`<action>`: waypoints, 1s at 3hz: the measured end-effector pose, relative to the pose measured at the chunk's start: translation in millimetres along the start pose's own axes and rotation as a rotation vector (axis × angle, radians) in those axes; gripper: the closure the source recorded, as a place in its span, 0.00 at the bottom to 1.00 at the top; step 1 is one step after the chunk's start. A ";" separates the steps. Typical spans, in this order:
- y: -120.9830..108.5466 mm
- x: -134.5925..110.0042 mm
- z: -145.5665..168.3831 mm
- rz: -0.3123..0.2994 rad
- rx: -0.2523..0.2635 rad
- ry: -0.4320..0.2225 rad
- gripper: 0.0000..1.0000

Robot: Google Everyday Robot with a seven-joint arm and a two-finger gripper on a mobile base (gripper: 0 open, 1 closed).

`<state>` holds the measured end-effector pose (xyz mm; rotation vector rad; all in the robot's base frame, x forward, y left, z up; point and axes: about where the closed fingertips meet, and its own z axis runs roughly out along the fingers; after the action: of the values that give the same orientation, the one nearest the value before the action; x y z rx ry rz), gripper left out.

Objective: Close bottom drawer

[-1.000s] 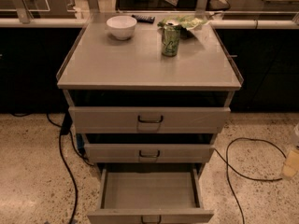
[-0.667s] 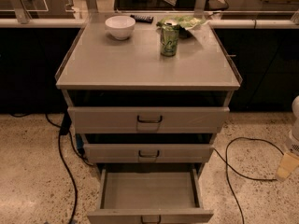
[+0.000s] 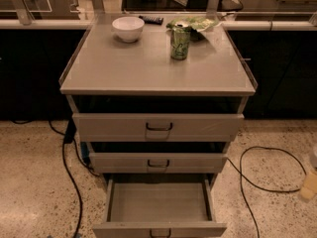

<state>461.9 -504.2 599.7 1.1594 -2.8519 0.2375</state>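
The bottom drawer point(image 3: 158, 203) of the grey-beige cabinet is pulled far out toward me. Its wide shallow tray is empty, and its slim front with a small dark loop handle point(image 3: 159, 233) lies at the lower edge of the camera view. My gripper point(image 3: 309, 183) shows only as a pale shape at the right edge, low above the floor. It is well to the right of the drawer and apart from it.
The top drawer point(image 3: 158, 127) and middle drawer point(image 3: 158, 162) stand slightly out. On the cabinet top point(image 3: 124, 68) are a white bowl point(image 3: 128, 28), a green can point(image 3: 180, 42), a crumpled bag point(image 3: 195, 23) and a dark remote point(image 3: 151, 20). Cables point(image 3: 262, 180) lie on the speckled floor on both sides.
The pale gripper shape at the right edge moved left, then back right and lower. The bottom drawer stays open as before.
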 end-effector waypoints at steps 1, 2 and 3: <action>22.7 22.3 18.8 -0.002 0.029 -0.067 0.00; 30.7 27.8 56.4 -0.010 0.077 -0.128 0.00; 24.5 20.9 98.2 0.015 0.071 -0.134 0.00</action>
<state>430.7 -517.2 502.1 1.2114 -2.9913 0.2743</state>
